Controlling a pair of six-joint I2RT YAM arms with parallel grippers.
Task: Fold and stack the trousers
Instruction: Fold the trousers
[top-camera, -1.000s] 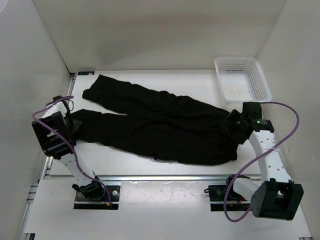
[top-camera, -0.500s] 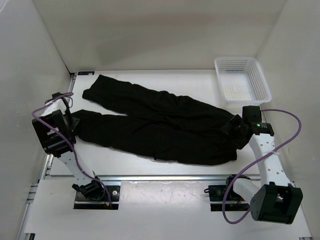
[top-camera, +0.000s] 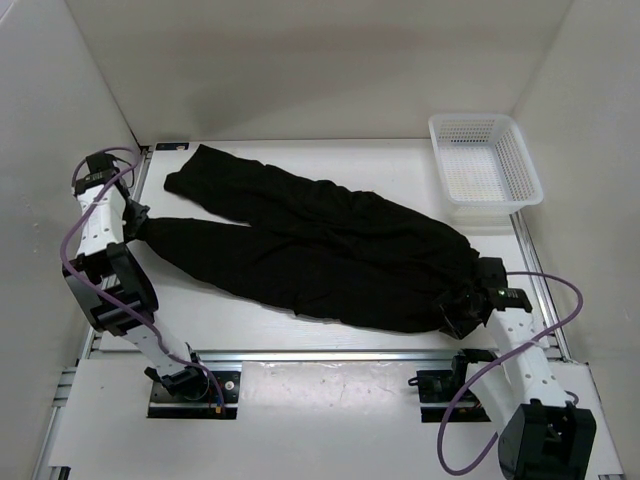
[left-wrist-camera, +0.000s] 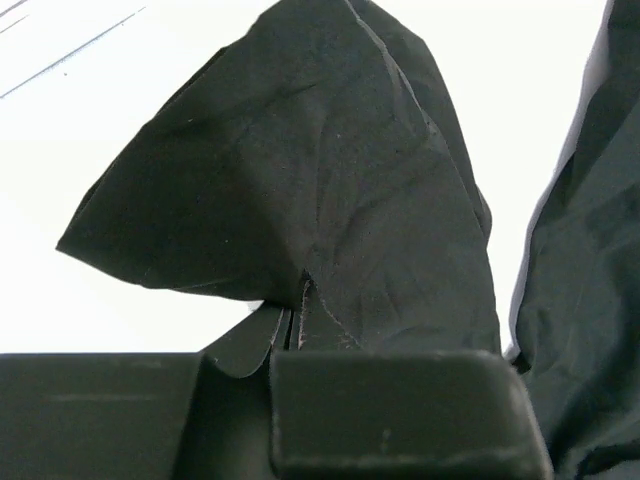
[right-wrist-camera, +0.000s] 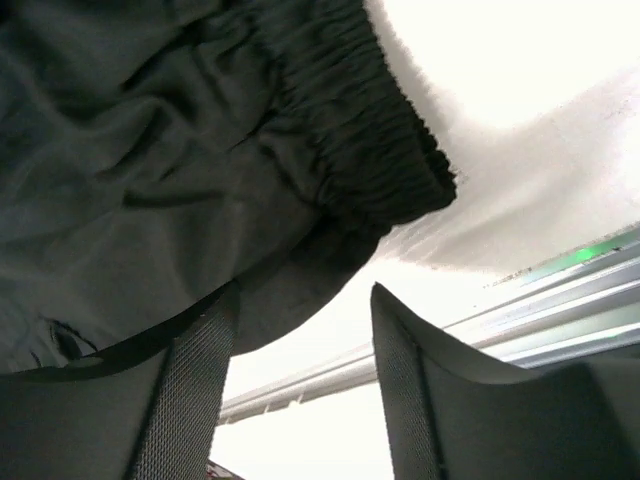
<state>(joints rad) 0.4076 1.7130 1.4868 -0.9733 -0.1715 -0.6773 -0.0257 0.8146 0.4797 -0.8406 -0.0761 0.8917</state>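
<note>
The black trousers (top-camera: 320, 250) lie spread across the table, with the legs to the left and the waist to the right. My left gripper (top-camera: 136, 222) is shut on the cuff end of the near leg. In the left wrist view that gripper (left-wrist-camera: 290, 325) pinches a fold of the trousers (left-wrist-camera: 300, 180), which rise off the table. My right gripper (top-camera: 458, 312) sits at the near corner of the waist. In the right wrist view that gripper (right-wrist-camera: 305, 295) is open, with the gathered waistband (right-wrist-camera: 370, 150) just beyond the tips and cloth resting against the left finger (right-wrist-camera: 190, 390).
A white mesh basket (top-camera: 478, 118) stands at the back right corner. A metal rail (top-camera: 330, 355) runs along the table's near edge and shows below my right fingers (right-wrist-camera: 560, 310). White walls close in the left, back and right sides.
My left gripper shut on the near leg's cuff and moved back and left with it. My right gripper came from the waist's far side to its near corner, and its jaws narrowed.
</note>
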